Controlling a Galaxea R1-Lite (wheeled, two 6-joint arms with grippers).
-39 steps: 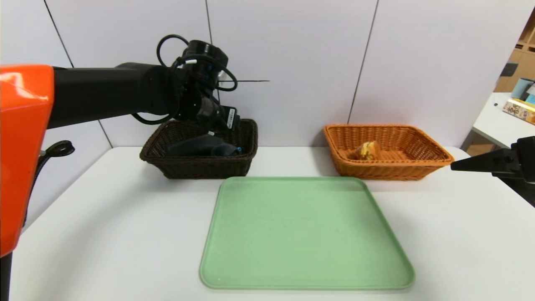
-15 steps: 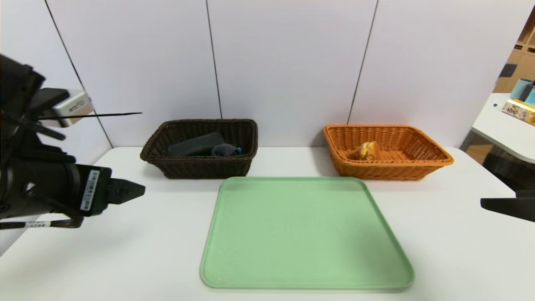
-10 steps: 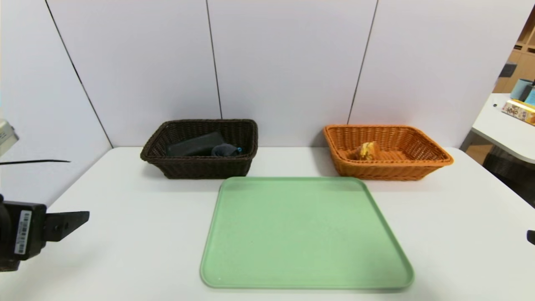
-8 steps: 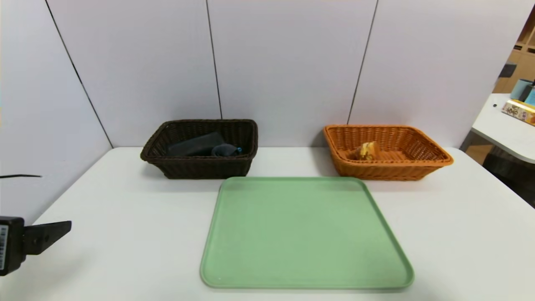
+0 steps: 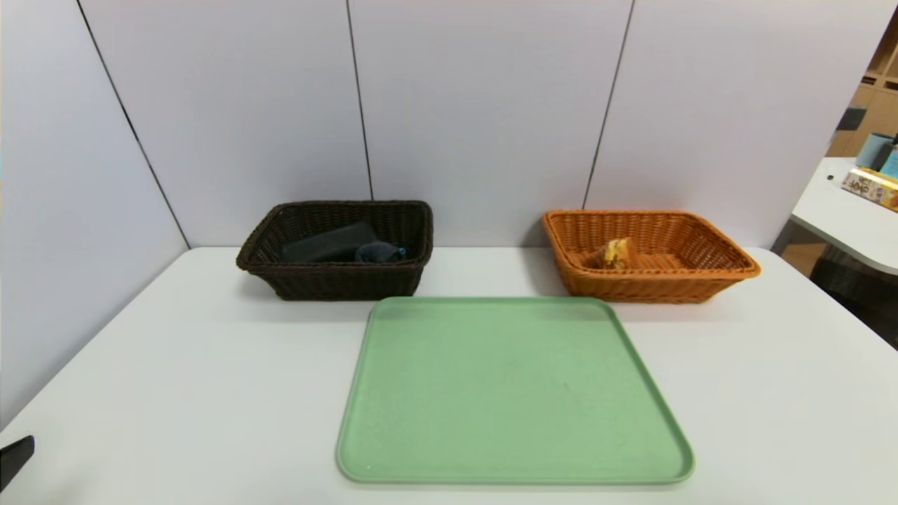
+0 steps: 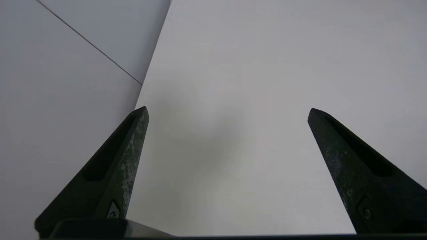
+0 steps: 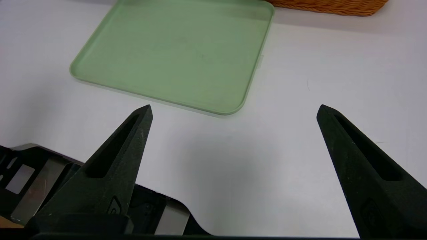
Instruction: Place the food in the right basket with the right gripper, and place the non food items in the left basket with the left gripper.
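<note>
White surface (image 5: 175, 393): it fills the lower part of the head view and is backed by pale wall panels (image 5: 484, 105).

Green tray (image 5: 515, 389): it lies flat at the middle of the surface, in front of the gap between the two baskets, with nothing on it. The right wrist view shows three rounded corners of it (image 7: 180, 56).

Dark brown basket (image 5: 337, 277): it stands at the back left, near the tray's far left corner. Inside lie a flat black item (image 5: 326, 243) and a small dark rounded item with a blue spot (image 5: 379, 251); what they are cannot be told.

Orange basket (image 5: 652, 284): it stands at the back right, near the tray's far right corner. A small yellow-brown piece of food (image 5: 616, 252) rests on its floor, toward the left side. An edge of this basket shows in the right wrist view (image 7: 327, 6).

Left gripper (image 6: 227, 111): jaws spread wide with nothing between them, above bare surface near the left wall. In the head view only a dark tip shows at the lower left edge (image 5: 15, 459).

Right gripper (image 7: 233, 110): jaws spread wide and holding nothing, above bare surface near the tray's corner; it is outside the head view.
</note>
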